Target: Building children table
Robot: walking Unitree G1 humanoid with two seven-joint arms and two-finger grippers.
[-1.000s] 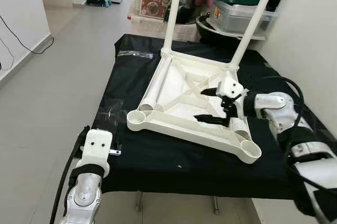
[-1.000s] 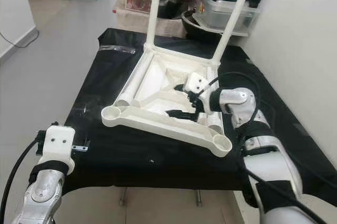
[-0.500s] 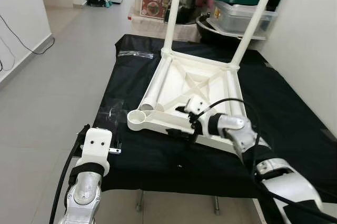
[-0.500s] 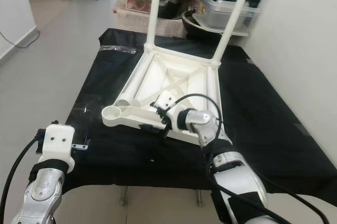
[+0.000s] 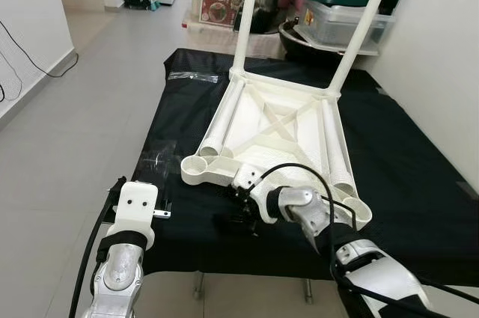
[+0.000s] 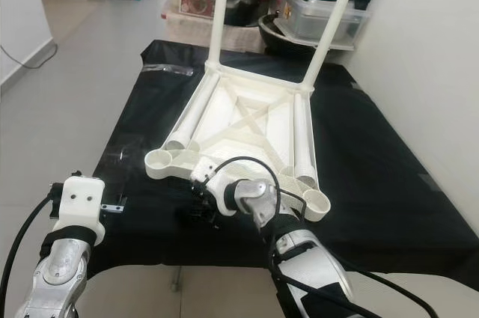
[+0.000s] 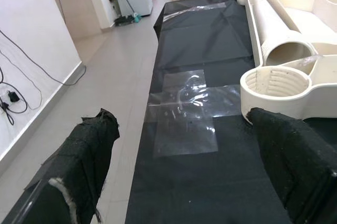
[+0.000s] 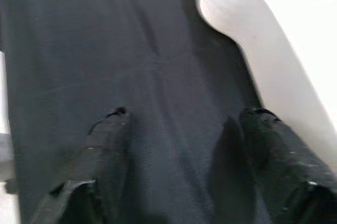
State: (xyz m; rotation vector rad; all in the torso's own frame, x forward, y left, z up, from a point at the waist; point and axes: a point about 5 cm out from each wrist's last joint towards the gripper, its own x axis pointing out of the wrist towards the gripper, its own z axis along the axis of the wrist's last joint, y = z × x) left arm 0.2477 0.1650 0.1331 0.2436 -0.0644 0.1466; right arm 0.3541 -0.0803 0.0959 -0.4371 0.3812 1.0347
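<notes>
Left eye view: white plastic children's table, upturned on the black cloth-covered work surface; 2 white tubular legs fitted at the far corners, 2 loose legs lying inside the frame, near round sockets unfilled. Right gripper sits down at the cloth, just in front of the table's near edge, well short of any leg.

Advice: swing back over the frame, take a loose leg mid-length, keep it square to a socket.

Right eye view: left gripper's white wrist block at the cloth's near left corner, idle.

Left wrist view: left gripper spread wide, empty; clear tape patch and socket beyond.

Right wrist view: right fingers parted, holding nothing, down at the cloth beside the white edge.
</notes>
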